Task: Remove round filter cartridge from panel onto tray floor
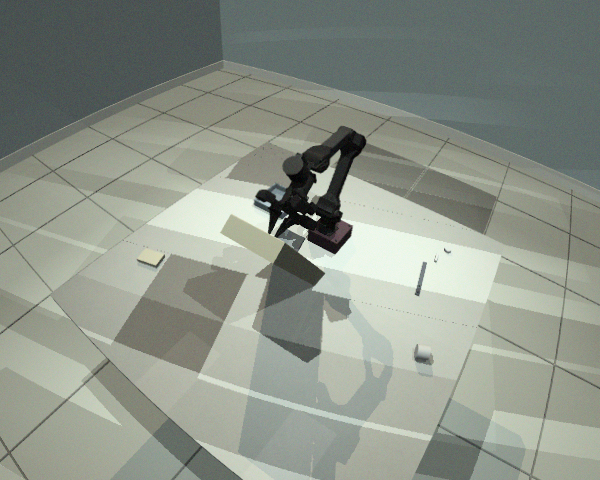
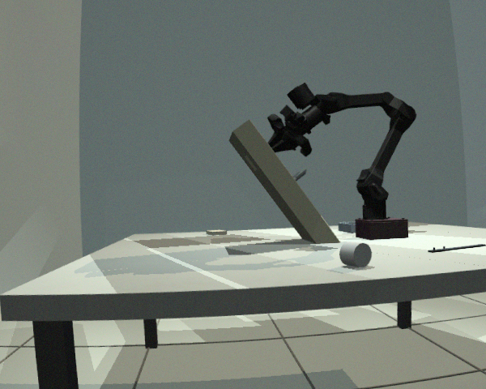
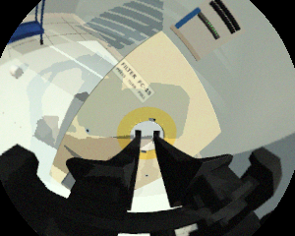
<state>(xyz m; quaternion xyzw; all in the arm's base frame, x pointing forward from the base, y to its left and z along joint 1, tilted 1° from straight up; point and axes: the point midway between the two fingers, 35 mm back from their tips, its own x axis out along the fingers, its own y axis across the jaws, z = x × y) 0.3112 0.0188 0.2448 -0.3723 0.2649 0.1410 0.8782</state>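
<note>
The tilted beige service panel stands in front of the arm. In the wrist view the pale round cartridge sits in its face inside a yellow ring. My gripper is partly open, with a narrow gap and nothing held between the fingers. Its two dark tips overlap the cartridge face; whether they are in the slots or touching cannot be told. The slots are largely hidden by the tips. The blue-grey tray lies on the table near the arm's base.
A grey plate-like part sticks out from the panel's front, below the gripper. A white cylinder, a thin dark bar and a flat tan block lie on the table.
</note>
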